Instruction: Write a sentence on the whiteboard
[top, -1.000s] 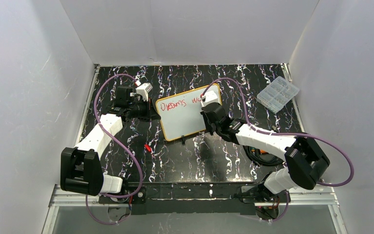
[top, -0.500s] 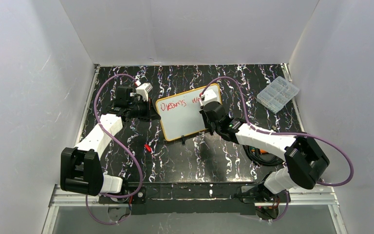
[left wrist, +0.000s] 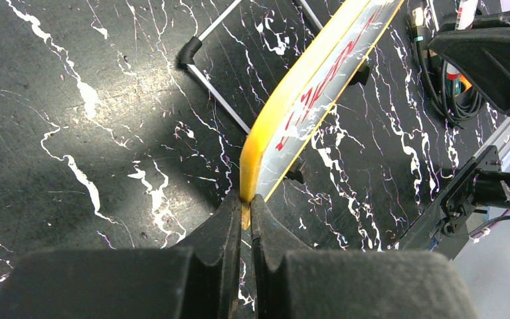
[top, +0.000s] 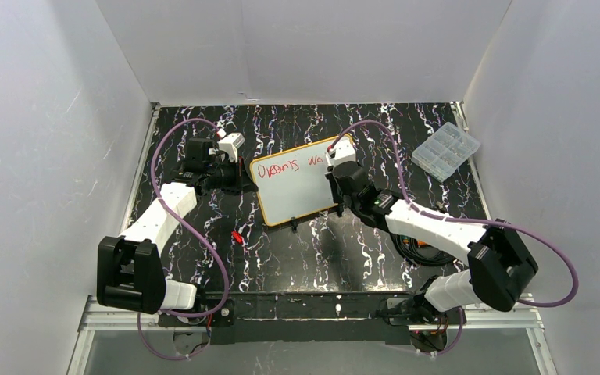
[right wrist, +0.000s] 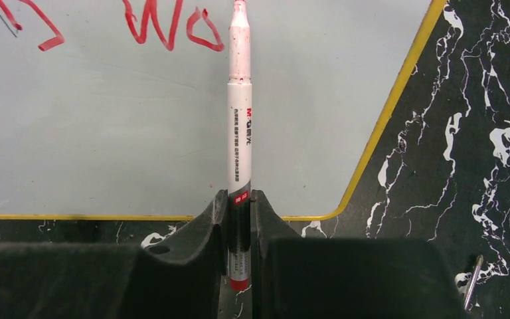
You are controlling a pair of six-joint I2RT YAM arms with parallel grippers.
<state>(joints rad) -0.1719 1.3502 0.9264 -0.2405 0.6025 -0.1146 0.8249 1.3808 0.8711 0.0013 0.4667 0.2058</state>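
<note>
Centre of the top view, on the black marbled table (top: pixel 344 258): the whiteboard (top: pixel 301 197) sits askew, and the sentence (top: pixel 277 171) so far reads roughly "Dreams Wo" in red along its upper line. At the board's left edge the left gripper (left wrist: pixel 246 207) is clenched on the yellow frame; over its upper right part the right gripper (right wrist: pixel 239 207) grasps a red marker (right wrist: pixel 240 106), tip just right of the "o". A clear compartment box (top: pixel 446 151) sits well apart at upper right, and a small red object (top: pixel 236 236) lies below-left of the board.
</note>
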